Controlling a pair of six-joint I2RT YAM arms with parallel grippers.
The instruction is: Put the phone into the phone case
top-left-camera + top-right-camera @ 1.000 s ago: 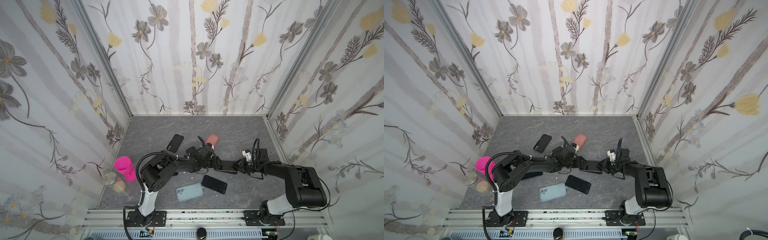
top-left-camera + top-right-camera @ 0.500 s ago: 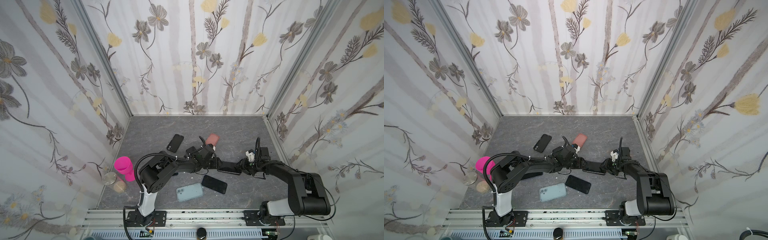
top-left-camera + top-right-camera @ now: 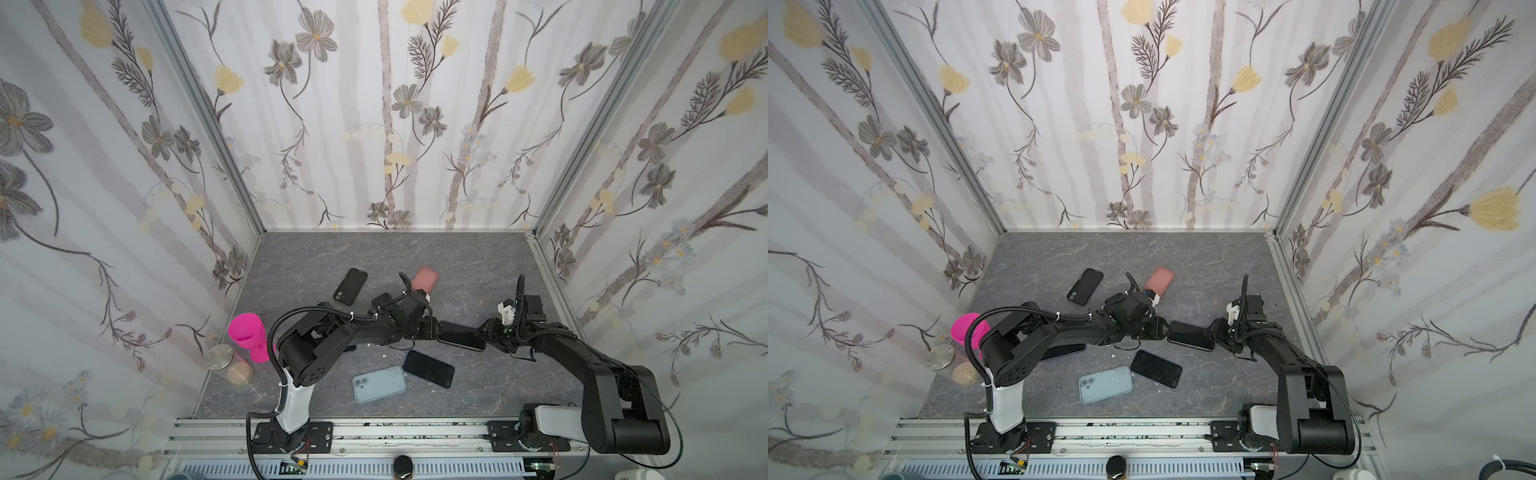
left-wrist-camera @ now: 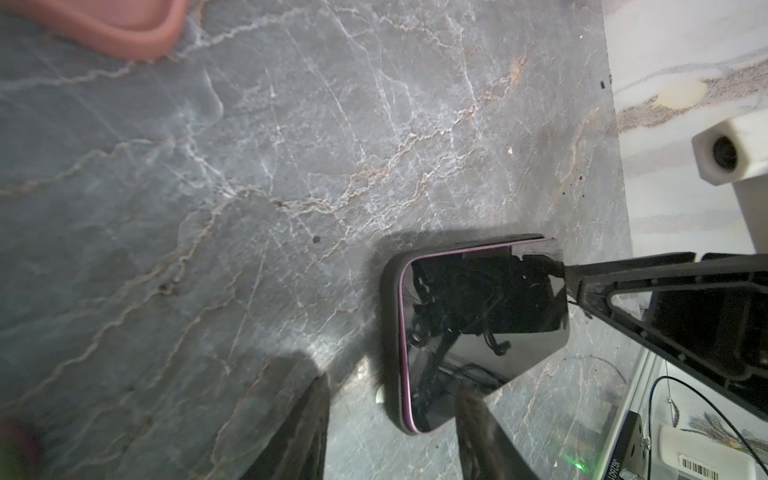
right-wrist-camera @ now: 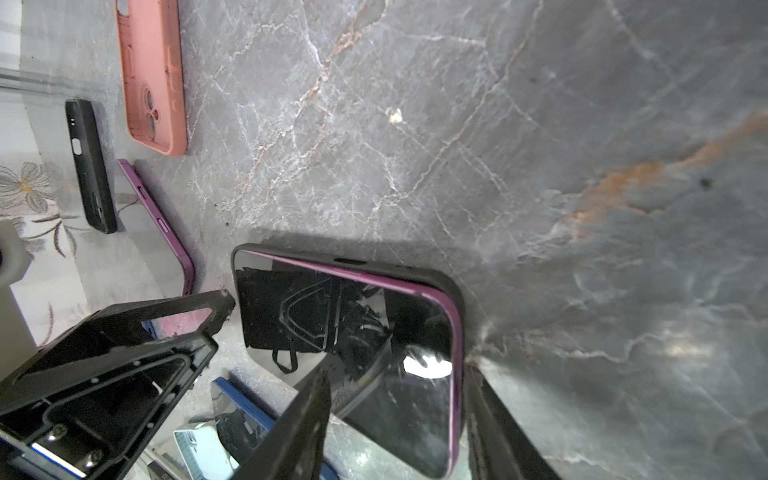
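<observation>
So, in both top views the phone [image 3: 460, 336] [image 3: 1191, 336] lies flat in the middle of the table [image 3: 374, 253], left hand [image 3: 434, 328] at one short end, right hand [image 3: 486, 332] at the other; left wrist view: the left hand [image 4: 390, 382] has its fingers apart, the phone's end between them, screen up, purple rim showing inside the dark phone case [image 4: 388, 291]; right wrist view: the right hand [image 5: 397, 368] is spread too, one finger over the glass, the other beside the case edge, nothing clamped.
</observation>
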